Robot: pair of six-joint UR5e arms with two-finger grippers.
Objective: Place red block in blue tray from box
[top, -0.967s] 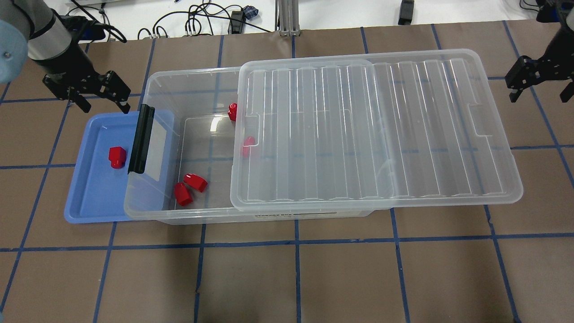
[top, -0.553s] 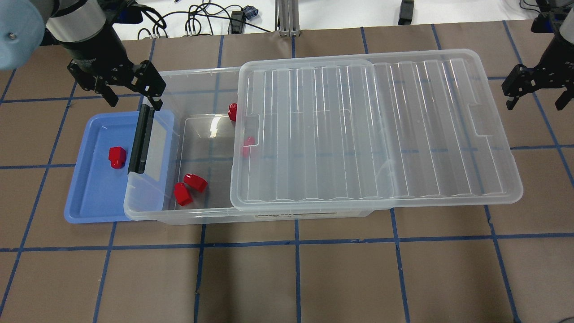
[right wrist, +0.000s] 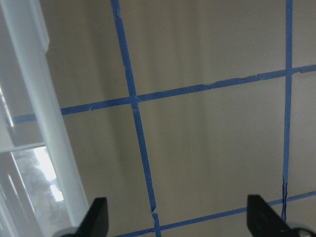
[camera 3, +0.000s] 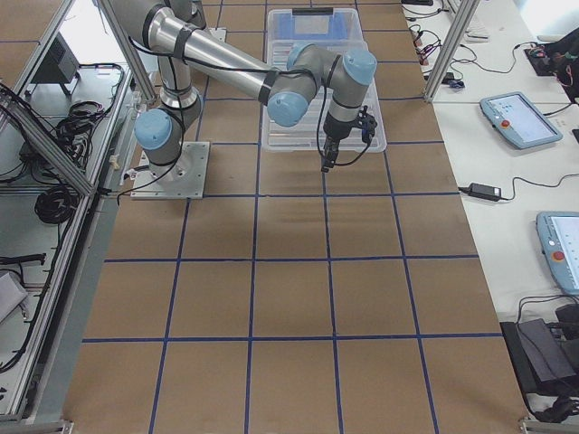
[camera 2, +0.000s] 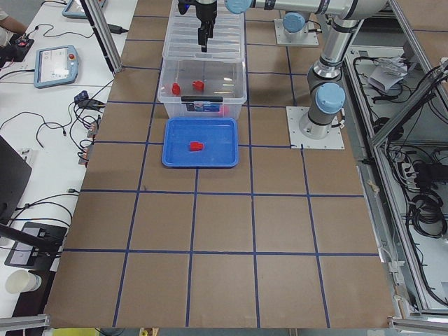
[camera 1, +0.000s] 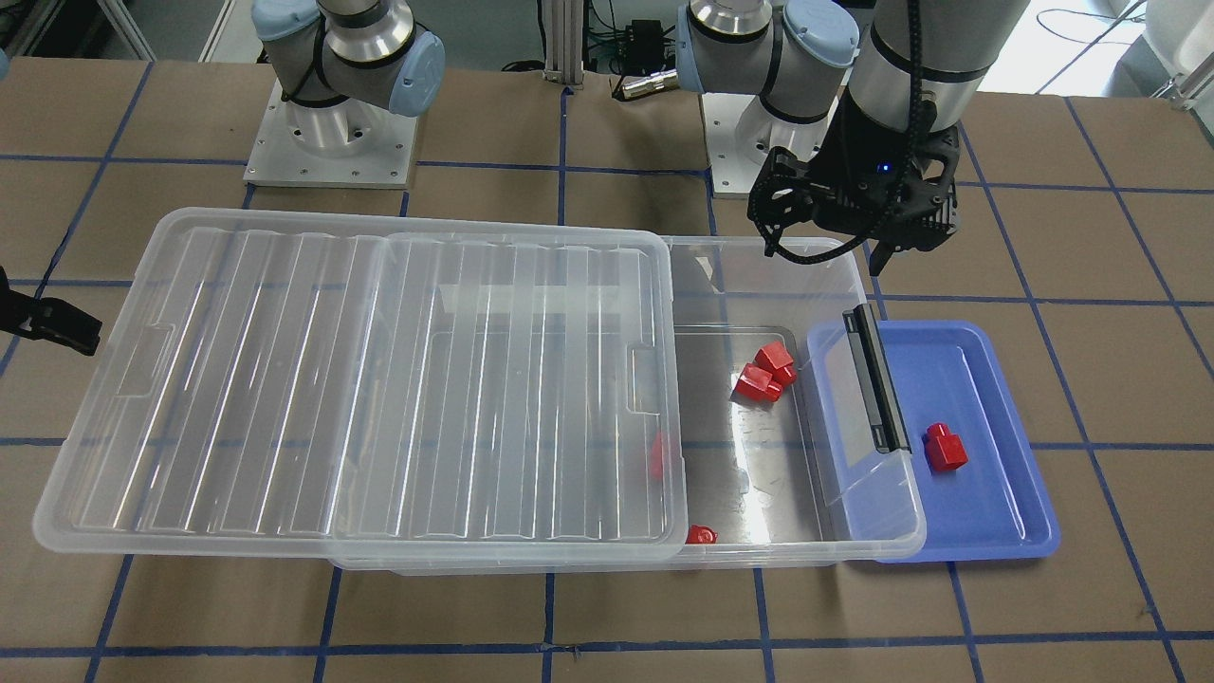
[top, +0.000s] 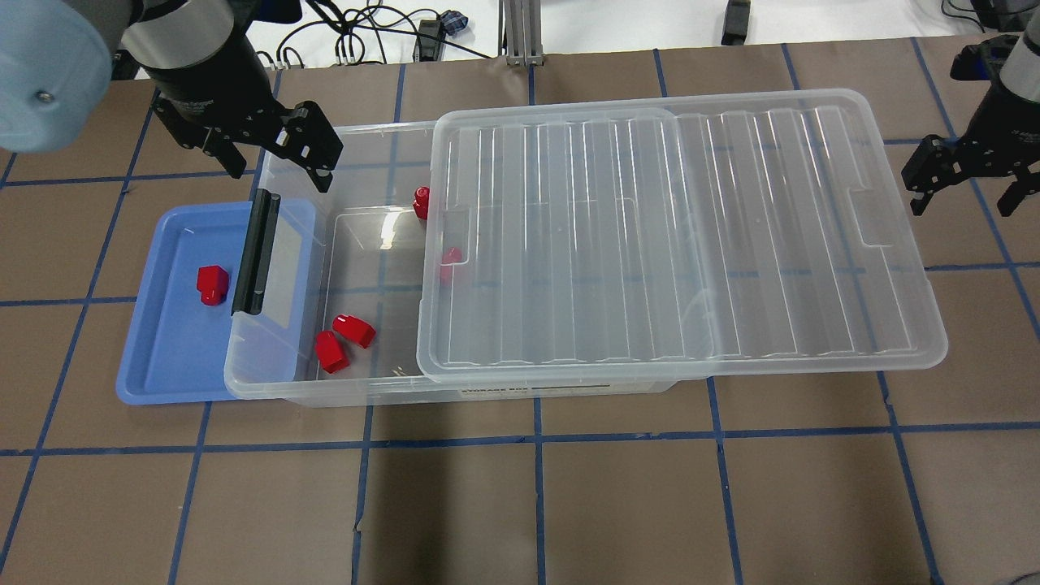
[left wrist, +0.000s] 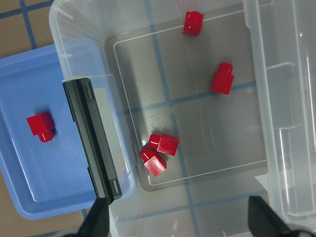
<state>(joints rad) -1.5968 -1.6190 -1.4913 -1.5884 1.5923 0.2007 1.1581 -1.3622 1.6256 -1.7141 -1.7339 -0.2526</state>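
Observation:
One red block (top: 213, 284) lies in the blue tray (top: 166, 366), also in the left wrist view (left wrist: 42, 127). The clear box (top: 325, 392) overlaps the tray's right part, its black latch handle (top: 256, 252) over the tray. Its ribbed lid (top: 682, 236) is slid to the right, leaving the left end uncovered. Two red blocks (top: 341, 341) lie together in the open part, one (top: 421, 203) stands at the far wall, and one (top: 449, 262) is under the lid, near its edge. My left gripper (top: 280, 175) is open and empty above the box's far left corner. My right gripper (top: 964, 203) is open and empty, right of the lid.
Brown table with a blue tape grid (top: 536, 443). Cables and a metal post (top: 520, 32) lie beyond the far edge. The two robot bases (camera 1: 332, 133) stand behind the box in the front-facing view.
My left gripper has moved right, from above the tray's far edge to above the box's far left corner. My right gripper has shifted slightly nearer. The blocks have not moved.

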